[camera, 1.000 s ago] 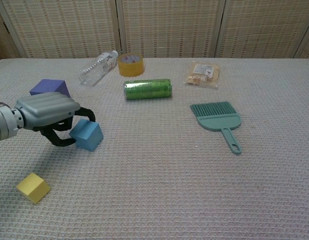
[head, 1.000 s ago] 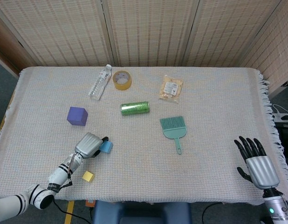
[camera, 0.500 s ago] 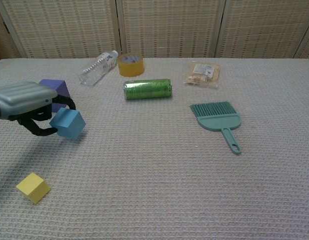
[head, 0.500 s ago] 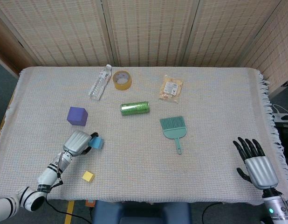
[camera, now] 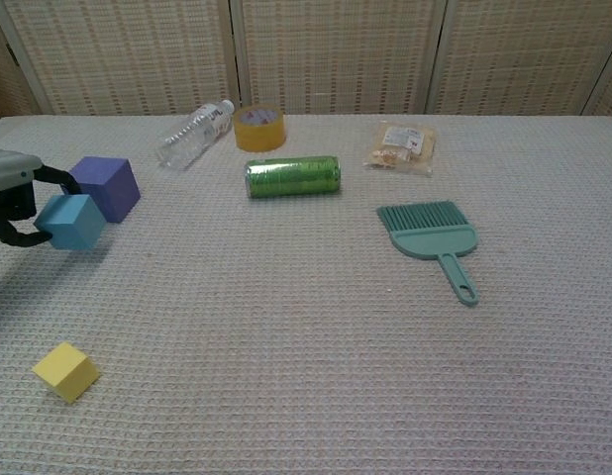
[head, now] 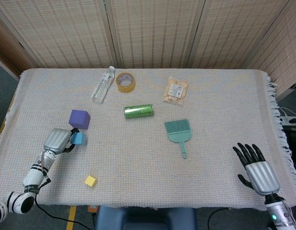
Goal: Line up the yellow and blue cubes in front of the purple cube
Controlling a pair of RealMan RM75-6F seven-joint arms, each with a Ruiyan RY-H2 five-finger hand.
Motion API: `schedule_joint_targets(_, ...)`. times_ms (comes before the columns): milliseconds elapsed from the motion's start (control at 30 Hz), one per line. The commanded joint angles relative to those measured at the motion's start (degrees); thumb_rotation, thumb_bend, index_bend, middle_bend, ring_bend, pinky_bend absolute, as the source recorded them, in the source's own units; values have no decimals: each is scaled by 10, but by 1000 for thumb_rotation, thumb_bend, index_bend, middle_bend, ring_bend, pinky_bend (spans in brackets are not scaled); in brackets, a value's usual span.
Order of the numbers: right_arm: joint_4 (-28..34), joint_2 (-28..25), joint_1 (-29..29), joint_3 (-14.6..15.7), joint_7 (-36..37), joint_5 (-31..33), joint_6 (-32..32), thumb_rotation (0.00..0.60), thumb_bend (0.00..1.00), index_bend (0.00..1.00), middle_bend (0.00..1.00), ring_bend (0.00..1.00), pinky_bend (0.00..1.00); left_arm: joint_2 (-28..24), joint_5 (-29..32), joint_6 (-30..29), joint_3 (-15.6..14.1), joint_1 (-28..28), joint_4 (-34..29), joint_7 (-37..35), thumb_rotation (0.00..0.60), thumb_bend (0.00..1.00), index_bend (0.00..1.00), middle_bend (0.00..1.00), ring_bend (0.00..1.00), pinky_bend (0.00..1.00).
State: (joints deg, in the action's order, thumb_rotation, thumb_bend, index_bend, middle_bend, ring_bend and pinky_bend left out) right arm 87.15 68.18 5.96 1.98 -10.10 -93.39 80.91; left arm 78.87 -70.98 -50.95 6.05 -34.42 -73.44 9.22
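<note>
Left hand [head: 57, 140] at the near left of the counter [head: 220, 110], gripping the blue cube [head: 78, 138] between dark fingers [camera: 11, 236]; chest view shows the cube tilted and pinched from its left side, only the edge of the hand inside the frame. Blue cube sits just in front of the purple cube [head: 79, 119], the two close together, contact not clear from either view. Whether the blue cube rests on the cloth or is slightly raised, cannot tell. Yellow cube [head: 90, 181] lies alone near the front edge of the counter, well apart from the other two cubes and a little to the right of them in the head view. Right hand [head: 257, 168] at the near right corner, holding nothing, fingers spread apart and pointing away from the robot; seen only in the head view. Other things on the woven cloth: clear plastic bottle [head: 103, 84] lying on its side at the back, yellow tape roll [head: 125, 82] just beside it, snack packet [head: 176, 91] further right, green can [head: 138, 111] on its side mid-counter, teal brush [head: 178, 134] with handle pointing toward the robot.
</note>
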Motion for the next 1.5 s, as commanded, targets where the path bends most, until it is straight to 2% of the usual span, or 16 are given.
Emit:
schedule_joint_targets(33,1,1,0,0,-2,0,0,600,26,0,0,0,0,3,2,7,0,-3,7,-5,600,392,584,1000,1000,1000)
schedule_joint_targets(533,4,-1,-1,1,-4,7,-3,600,26,0,0,0,0,36,11,40,-1,-19,72,-26,600,392,529,1000,1000,1000)
schedule_joint_targets(833,4,-2,-1,-1,-5,14,-3,600,26,0,0,0,0,46,-1,44,-3,-26,94,-42,600,395,399,1000,1000,1000)
schedule_joint_targets(1300,11,-6,0,1,-10,18,-11,600,26,0,0,0,0,40,-2,43,-4,-25,99,-51,600,396,361,1000,1000,1000)
schedule_joint_targets(1500,14,-7,-2,2,-10,16,-6,600,26,0,0,0,0,35,-3,46,-6,-26,93,-50,600,396,292,1000,1000,1000)
